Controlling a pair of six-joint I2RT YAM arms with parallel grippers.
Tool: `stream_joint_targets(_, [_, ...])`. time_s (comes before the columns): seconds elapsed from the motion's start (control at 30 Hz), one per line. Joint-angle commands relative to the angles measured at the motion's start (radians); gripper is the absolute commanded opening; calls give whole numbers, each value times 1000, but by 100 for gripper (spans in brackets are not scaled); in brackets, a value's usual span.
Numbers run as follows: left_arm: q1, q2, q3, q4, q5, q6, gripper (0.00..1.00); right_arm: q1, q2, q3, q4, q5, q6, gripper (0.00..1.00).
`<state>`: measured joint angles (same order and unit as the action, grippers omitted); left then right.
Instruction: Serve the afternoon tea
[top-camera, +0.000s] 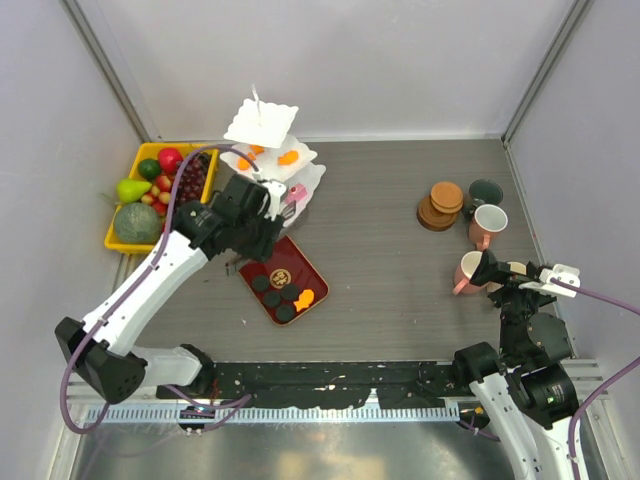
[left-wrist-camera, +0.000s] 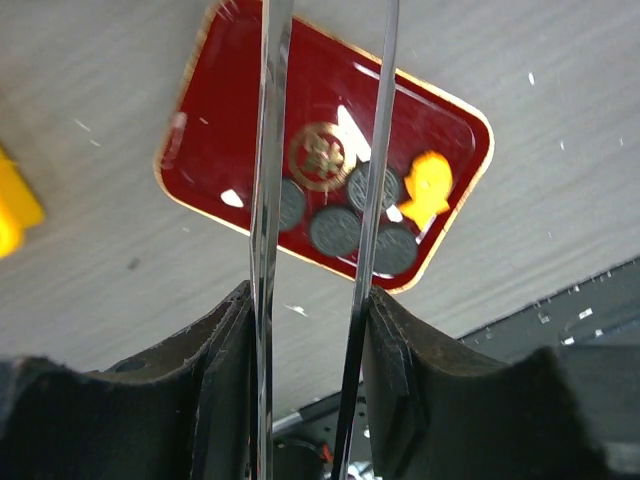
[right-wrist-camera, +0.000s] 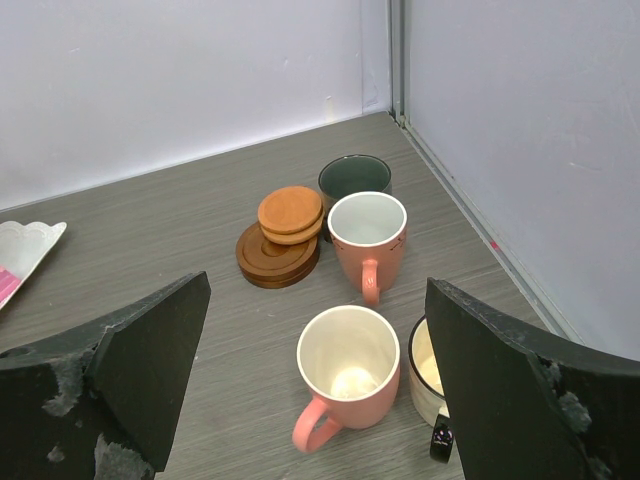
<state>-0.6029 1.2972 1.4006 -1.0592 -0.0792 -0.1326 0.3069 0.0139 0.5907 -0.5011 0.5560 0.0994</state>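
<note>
Left gripper (left-wrist-camera: 310, 340) clamped on metal tongs (left-wrist-camera: 268, 150) over red tray (left-wrist-camera: 215, 150) of black pastries (left-wrist-camera: 335, 230) at 7 o'clock, right gripper (right-wrist-camera: 315, 300) spread wide over pink mugs (right-wrist-camera: 345, 375) at 4 o'clock, brown coasters (right-wrist-camera: 285, 235) at 2, white tiered stand (top-camera: 262, 125) at 11

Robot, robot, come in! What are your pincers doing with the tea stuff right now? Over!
Left pincer shut on tongs, near red tray with black pastries. Right pincer open, aimed at near pink mug. Nothing in the way. Over.
</note>
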Motion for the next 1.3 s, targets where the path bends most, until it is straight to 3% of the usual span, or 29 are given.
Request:
stream_joint_targets(0.0, [-58, -93, -116, 7, 75, -94, 47, 5, 14, 1, 41, 13, -15, 96])
stream_joint_targets(0.23, [-155, -179, -333, 24, 75, -186, 48, 5, 17, 1, 42, 10, -15, 95])
stream_joint_targets(0.53, [-274, -208, -403, -4, 110, -295, 47, 5, 17, 0, 41, 10, -13, 95])
stream_joint_targets(1.27, [-282, -119, -446, 1, 88, -326, 48, 5, 18, 1, 42, 13, -15, 95])
